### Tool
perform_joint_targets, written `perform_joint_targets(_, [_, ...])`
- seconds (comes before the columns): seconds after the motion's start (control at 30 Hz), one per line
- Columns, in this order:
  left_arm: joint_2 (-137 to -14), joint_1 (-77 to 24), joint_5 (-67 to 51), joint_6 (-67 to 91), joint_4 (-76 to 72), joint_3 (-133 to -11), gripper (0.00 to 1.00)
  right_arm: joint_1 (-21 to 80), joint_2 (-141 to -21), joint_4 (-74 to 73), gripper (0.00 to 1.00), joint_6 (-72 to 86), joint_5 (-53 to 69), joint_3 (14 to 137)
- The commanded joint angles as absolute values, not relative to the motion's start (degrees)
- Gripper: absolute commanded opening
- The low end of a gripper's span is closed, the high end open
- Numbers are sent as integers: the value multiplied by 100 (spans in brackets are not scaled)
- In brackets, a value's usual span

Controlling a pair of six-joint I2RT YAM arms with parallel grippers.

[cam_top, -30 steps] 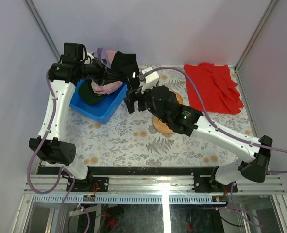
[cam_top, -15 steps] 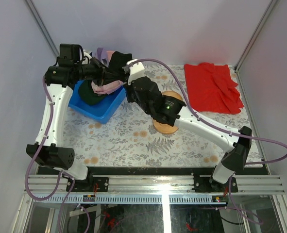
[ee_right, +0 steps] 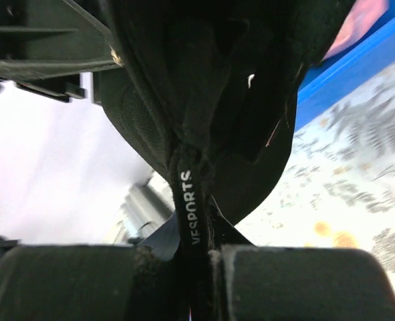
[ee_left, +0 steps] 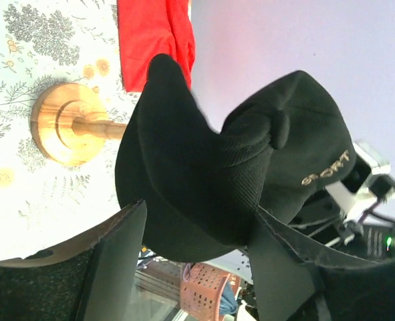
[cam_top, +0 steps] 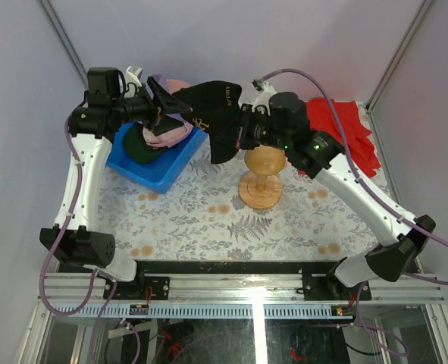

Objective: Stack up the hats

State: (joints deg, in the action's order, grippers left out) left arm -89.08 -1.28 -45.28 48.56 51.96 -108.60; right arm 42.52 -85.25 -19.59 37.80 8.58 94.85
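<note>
The right tool [cam_top: 242, 130] is clamped shut on the black cap with "SPORT" lettering [cam_top: 212, 110], which hangs in the air above the back of the bench [cam_top: 208, 220], between the two arms. In the right wrist view its fingers [ee_right: 83, 281] are pressed together on a narrow strap with a printed label at the cap's rim, and the crown sags away from them. The left tool [cam_top: 163, 106] stands open and grips nothing. In the left wrist view its fingers [ee_left: 117, 267] are spread wide, and the cap's lower edge sits in the gap between their tips; whether either finger brushes the cloth I cannot tell. The cap's crown faces that camera with the lettering on its side and the brim curling up to the left. The round wooden stand [cam_top: 263, 163] rests on the bench just below and to the right of the hanging cap, apart from it. The blue bin [cam_top: 151, 178] sits at the back left under the left arm and holds a dark green cap [cam_top: 136, 148] with a pink cap [cam_top: 174, 135] beside it. A strip of lavender fabric [cam_top: 158, 80] shows behind the left arm's wrist, mostly hidden. The red cloth [cam_top: 337, 140] lies at the back right corner.
</note>
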Motion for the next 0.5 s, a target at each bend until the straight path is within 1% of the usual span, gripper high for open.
perform_joint_targets(0.0, [-8138, 42, -4524, 4780, 3723, -9415, 59, 3580, -7846, -749, 0, 5571, 2432, 9400])
perform_joint_targets(0.07, [-7718, 20, -4719, 5192, 2677, -8633, 61, 3405, -7732, -23, 0, 6372, 2778, 8989])
perform_joint_targets(0.13, [-7390, 4, -4808, 5372, 1975, -8114, 63, 3266, -7671, 787, 0, 7231, 3026, 8588])
perform_joint_targets(0.17, [-7274, 1, -4815, 5321, 1853, -8008, 64, 3197, -7665, 1125, 0, 7581, 3111, 8380])
perform_joint_targets(0.23, [-7138, -5, -4744, 5046, 2068, -7998, 66, 3051, -7664, 1619, 0, 8061, 3233, 8229])
perform_joint_targets(0.33, [-6894, 19, -4575, 4814, 2306, -7959, 71, 2823, -7681, 1765, 0, 8292, 3367, 8268])
perform_joint_targets(0.47, [-6700, 189, -4403, 4914, 2340, -8126, 74, 2535, -7736, 840, 0, 7820, 3496, 8675])
